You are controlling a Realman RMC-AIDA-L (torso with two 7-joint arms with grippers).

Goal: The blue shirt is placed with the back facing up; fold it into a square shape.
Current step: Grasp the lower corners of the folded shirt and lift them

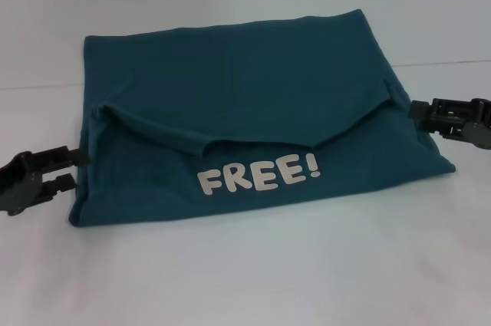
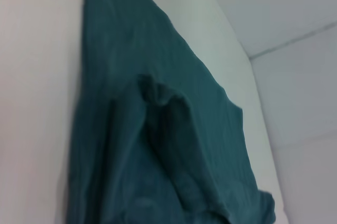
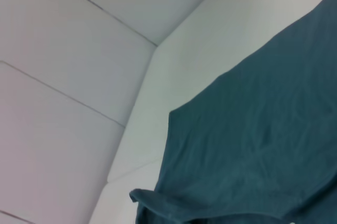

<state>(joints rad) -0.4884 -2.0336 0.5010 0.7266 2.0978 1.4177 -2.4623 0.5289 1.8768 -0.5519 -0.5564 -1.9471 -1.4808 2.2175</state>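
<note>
The blue shirt lies on the white table as a wide folded block. Its plain upper layer is folded down over the middle, and below that fold white letters "FREE!" face up on the near strip. My left gripper stands open at the shirt's left edge, its two fingertips well above the cloth there. At the right edge is my right gripper, level with the puckered corner of the folded layer. The left wrist view shows the blue shirt with a rumpled fold. The right wrist view shows the shirt lying flat.
The white table stretches in front of the shirt and to both sides. A pale wall with panel seams rises behind the table's far edge.
</note>
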